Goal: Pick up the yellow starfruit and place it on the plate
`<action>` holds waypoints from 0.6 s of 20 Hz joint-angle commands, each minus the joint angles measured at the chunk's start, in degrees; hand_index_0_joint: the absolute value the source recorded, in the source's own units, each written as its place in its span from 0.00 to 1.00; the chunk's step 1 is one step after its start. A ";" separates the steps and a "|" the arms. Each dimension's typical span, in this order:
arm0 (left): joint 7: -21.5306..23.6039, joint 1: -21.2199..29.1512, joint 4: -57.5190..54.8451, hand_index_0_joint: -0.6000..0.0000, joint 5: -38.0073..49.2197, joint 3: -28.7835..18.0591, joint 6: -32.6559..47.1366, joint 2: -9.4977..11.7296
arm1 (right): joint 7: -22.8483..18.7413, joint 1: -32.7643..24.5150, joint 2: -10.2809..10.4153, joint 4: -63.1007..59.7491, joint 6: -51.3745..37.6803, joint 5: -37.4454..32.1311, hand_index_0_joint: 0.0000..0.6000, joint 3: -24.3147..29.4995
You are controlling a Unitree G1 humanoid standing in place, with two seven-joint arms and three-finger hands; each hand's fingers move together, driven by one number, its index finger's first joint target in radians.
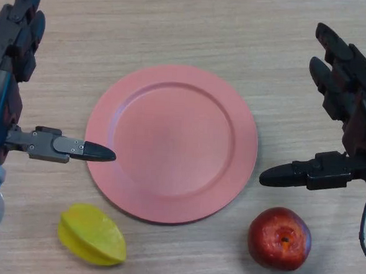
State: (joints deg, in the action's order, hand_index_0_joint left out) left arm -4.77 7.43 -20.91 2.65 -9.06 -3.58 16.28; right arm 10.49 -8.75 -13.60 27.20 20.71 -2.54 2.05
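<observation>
The left hand [13,71] at the frame's left edge is spread and empty, its thumb tip over the pink plate's [173,87] rim. The right hand [348,122] at the right is likewise spread, its palm cut off. The yellow starfruit [92,234] lies on the bench [190,19] at lower left, just below the plate. A red apple [279,238] sits at lower right.

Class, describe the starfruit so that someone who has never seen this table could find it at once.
Start at the round pink plate in the middle of the wooden table. Just off its near-left rim lies the starfruit: yellow and ridged, unlike the round red apple at the near right.
</observation>
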 commanded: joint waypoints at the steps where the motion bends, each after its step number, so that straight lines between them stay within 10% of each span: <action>1: 2.36 1.44 -2.74 1.00 -1.00 -2.06 8.81 1.77 | -1.53 -1.75 -0.96 3.62 -6.42 -0.82 0.00 0.69; 12: 1.14 0.56 -4.31 1.00 -0.20 -2.73 6.00 2.03 | -1.85 -1.79 -0.40 3.36 -5.66 0.05 0.00 -0.33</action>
State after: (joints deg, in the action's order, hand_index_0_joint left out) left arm -4.79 6.63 -21.72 2.68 -9.08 -3.50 16.28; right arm 10.44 -8.46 -13.38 27.37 20.73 -2.50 0.07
